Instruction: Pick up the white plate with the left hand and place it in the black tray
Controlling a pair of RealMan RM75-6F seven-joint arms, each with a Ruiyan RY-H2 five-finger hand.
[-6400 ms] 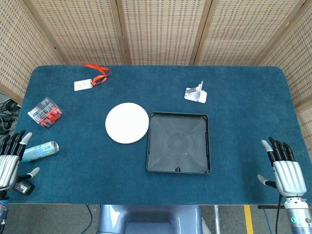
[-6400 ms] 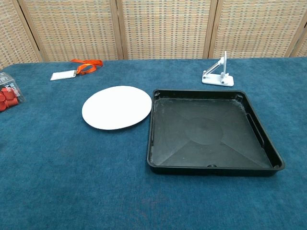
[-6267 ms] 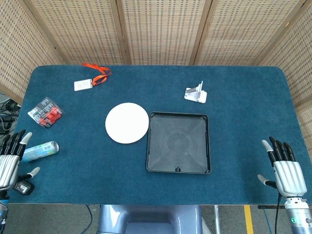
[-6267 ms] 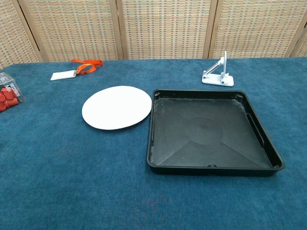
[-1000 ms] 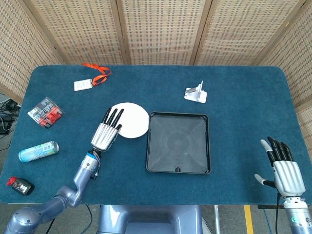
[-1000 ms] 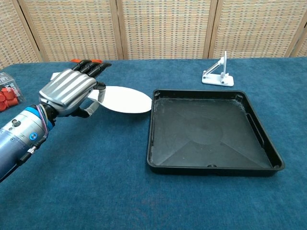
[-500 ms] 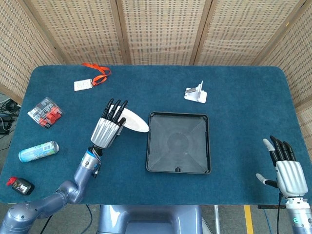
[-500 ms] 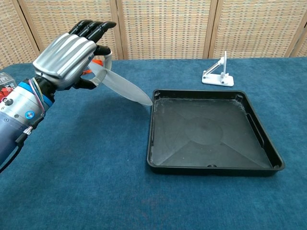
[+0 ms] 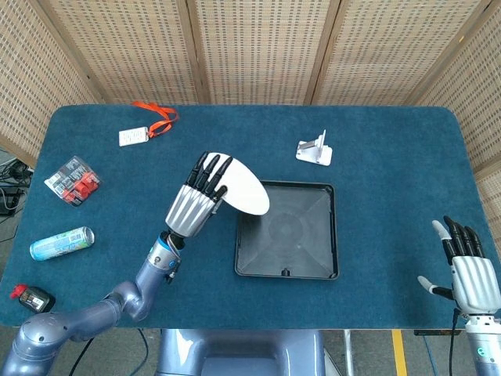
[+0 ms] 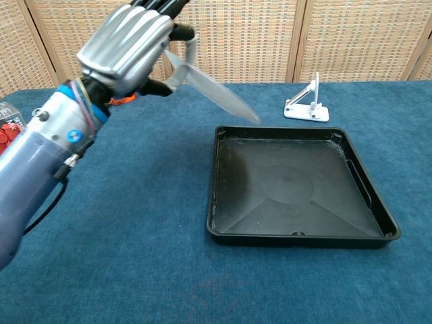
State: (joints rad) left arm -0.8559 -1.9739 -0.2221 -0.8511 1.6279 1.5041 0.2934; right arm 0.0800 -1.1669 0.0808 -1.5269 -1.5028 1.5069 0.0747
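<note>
My left hand (image 9: 200, 197) (image 10: 135, 40) grips the white plate (image 9: 244, 186) (image 10: 212, 91) by its left edge and holds it in the air, tilted down to the right. The plate's lower edge hangs over the far-left corner region of the black tray (image 9: 325, 258) (image 10: 364, 223), above its rim and not touching it. The tray lies flat on the blue table with nothing inside. My right hand (image 9: 468, 270) rests at the table's front right corner, fingers spread and holding nothing; the chest view does not show it.
A white phone stand (image 9: 315, 149) (image 10: 307, 104) sits behind the tray. At the left are an orange lanyard with a badge (image 9: 145, 125), a red packet (image 9: 73, 182), a green can (image 9: 61, 243) and a small black bottle (image 9: 35, 298). Woven screens stand behind the table.
My left hand has lifted the plate higher and carried it right, from beside the tray's left edge to above the tray's left corner. The right hand has barely shifted.
</note>
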